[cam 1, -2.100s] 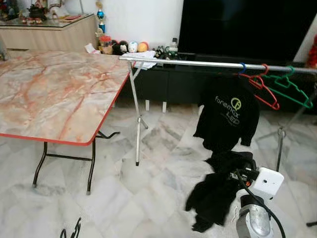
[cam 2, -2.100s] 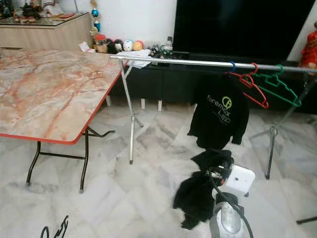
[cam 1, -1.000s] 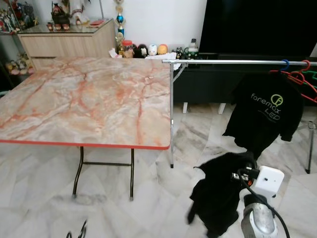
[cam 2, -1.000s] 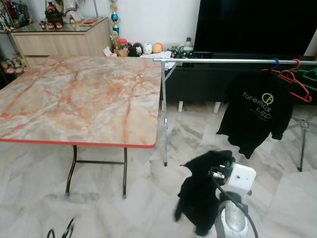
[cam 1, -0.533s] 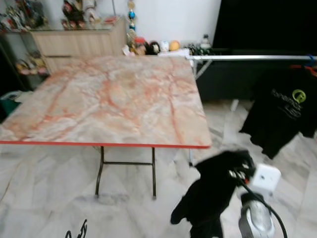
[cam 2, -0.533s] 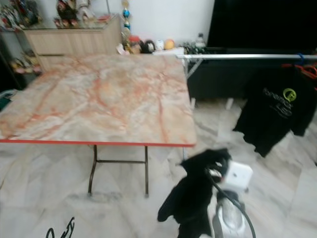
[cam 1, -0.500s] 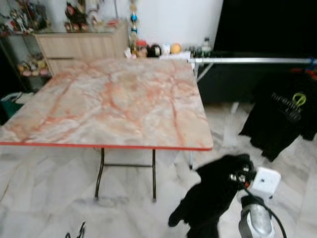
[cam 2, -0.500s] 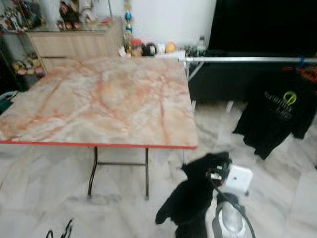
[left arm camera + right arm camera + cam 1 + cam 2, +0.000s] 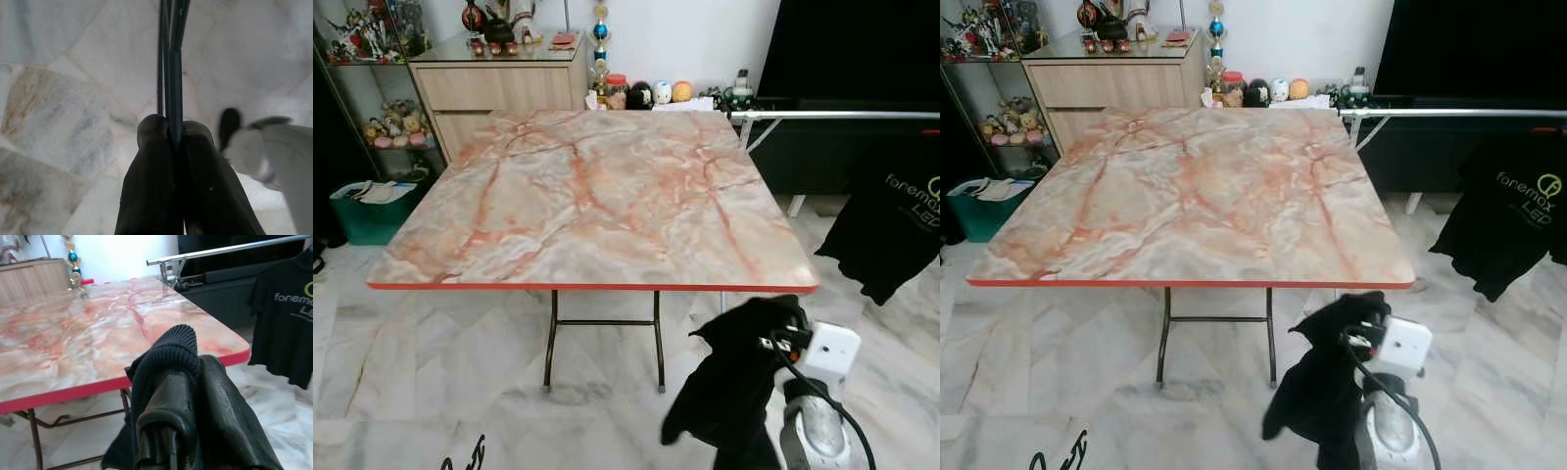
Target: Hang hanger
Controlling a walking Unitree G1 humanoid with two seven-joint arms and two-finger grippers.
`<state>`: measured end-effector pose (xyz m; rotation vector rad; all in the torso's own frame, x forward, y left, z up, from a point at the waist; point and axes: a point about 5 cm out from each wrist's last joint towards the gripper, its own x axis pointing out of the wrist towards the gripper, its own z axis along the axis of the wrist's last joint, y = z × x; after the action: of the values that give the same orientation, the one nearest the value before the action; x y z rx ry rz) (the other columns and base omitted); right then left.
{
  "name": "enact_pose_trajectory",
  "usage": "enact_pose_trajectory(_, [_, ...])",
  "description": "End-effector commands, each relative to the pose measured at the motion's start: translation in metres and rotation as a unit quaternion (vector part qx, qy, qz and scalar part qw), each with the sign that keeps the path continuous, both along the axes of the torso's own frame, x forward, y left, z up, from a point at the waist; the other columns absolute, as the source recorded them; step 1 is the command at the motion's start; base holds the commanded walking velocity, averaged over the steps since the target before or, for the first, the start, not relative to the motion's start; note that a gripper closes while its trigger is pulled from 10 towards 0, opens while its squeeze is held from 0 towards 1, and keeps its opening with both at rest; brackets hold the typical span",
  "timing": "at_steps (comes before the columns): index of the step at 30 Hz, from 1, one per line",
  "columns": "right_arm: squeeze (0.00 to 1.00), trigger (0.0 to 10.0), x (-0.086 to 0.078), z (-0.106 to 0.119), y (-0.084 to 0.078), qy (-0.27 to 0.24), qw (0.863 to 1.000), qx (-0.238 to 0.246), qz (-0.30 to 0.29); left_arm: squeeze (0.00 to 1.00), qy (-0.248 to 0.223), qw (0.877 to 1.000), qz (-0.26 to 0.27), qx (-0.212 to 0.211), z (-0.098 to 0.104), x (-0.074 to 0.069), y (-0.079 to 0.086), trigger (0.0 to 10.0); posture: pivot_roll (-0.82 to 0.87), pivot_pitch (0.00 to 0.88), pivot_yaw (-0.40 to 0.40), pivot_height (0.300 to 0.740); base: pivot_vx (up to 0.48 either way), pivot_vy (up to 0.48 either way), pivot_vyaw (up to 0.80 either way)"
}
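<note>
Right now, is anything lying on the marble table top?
No: the marble table top is bare, and the black garment hangs from the right gripper in front of the table's red edge.

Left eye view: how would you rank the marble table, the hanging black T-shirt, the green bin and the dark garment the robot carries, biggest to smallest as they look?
1. Marble table, by far.
2. and 3. Dark garment in the right gripper and the hanging black T-shirt: similar; the garment is nearer, the shirt is cropped, so unranked.
4. Green bin.

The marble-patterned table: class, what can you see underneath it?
Under the marble-patterned table stand dark folding metal legs joined by a crossbar, on pale marble floor tiles. The far legs and floor beneath the tabletop's rear part are hidden by the top.
</note>
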<state>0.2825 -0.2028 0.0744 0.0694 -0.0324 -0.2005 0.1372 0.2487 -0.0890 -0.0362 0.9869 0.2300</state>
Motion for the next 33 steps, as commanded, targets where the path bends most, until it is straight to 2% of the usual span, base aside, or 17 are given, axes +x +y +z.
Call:
enact_pose_trajectory(1, [0.0,10.0,0.006,0.014,0.002,-0.032,0.999,-0.007,0.004,0.0,-0.003,1.0,-0.006,0.003,0.0,-0.001,0.001,10.0,0.02,0.0,0.003,0.74,0.0,0.0,0.0])
enact_pose_trajectory(3, [0.0,10.0,0.006,0.013,0.001,-0.031,0.999,-0.009,0.004,0.0,-0.001,1.0,-0.018,0.006,0.0,0.0,0.0,10.0,0.02,0.0,0.004,0.74,0.0,0.0,0.0])
enact_pose_trajectory(10, [0.0,10.0,0.006,0.014,0.002,-0.034,0.999,-0.013,0.004,0.0,0.003,1.0,-0.014,0.004,0.0,-0.001,-0.001,10.0,0.02,0.0,0.005,0.74,0.0,0.0,0.0])
enact_pose_trajectory(20, [0.0,10.0,0.01,0.02,0.001,-0.044,0.999,-0.024,0.009,0.0,0.003,1.0,-0.019,0.004,0.0,0.0,-0.002,10.0,0.03,0.0,0.005,0.74,0.29,0.0,0.0])
enact_pose_trajectory(27, [0.0,10.0,0.019,0.037,0.0,-0.072,0.996,-0.042,0.014,0.0,0.001,1.0,-0.018,0.003,0.0,0.001,-0.002,10.0,0.03,0.0,0.006,0.74,0.303,0.0,0.0])
enact_pose_trajectory(29, [0.0,10.0,0.027,0.051,0.0,-0.094,0.994,-0.051,0.019,0.0,0.0,1.0,-0.017,0.003,0.0,0.001,-0.002,10.0,0.03,0.0,0.009,0.74,0.311,0.0,0.0])
enact_pose_trajectory(31, [0.0,10.0,0.044,0.08,0.002,-0.133,0.988,-0.069,0.032,0.0,-0.001,1.0,-0.017,0.003,0.0,0.003,-0.002,10.0,0.02,0.0,0.019,0.74,0.319,0.0,0.0])
enact_pose_trajectory(32, [0.0,10.0,0.044,0.08,0.002,-0.133,0.988,-0.069,0.032,0.0,-0.001,1.0,-0.017,0.003,0.0,0.003,-0.002,10.0,0.02,0.0,0.019,0.74,0.319,0.0,0.0])
enact_pose_trajectory(33, [0.0,10.0,0.064,0.105,0.003,-0.148,0.984,-0.096,0.041,0.0,-0.002,1.0,-0.017,0.003,0.001,0.004,-0.002,10.0,0.01,0.002,0.024,0.74,0.322,0.0,0.0])
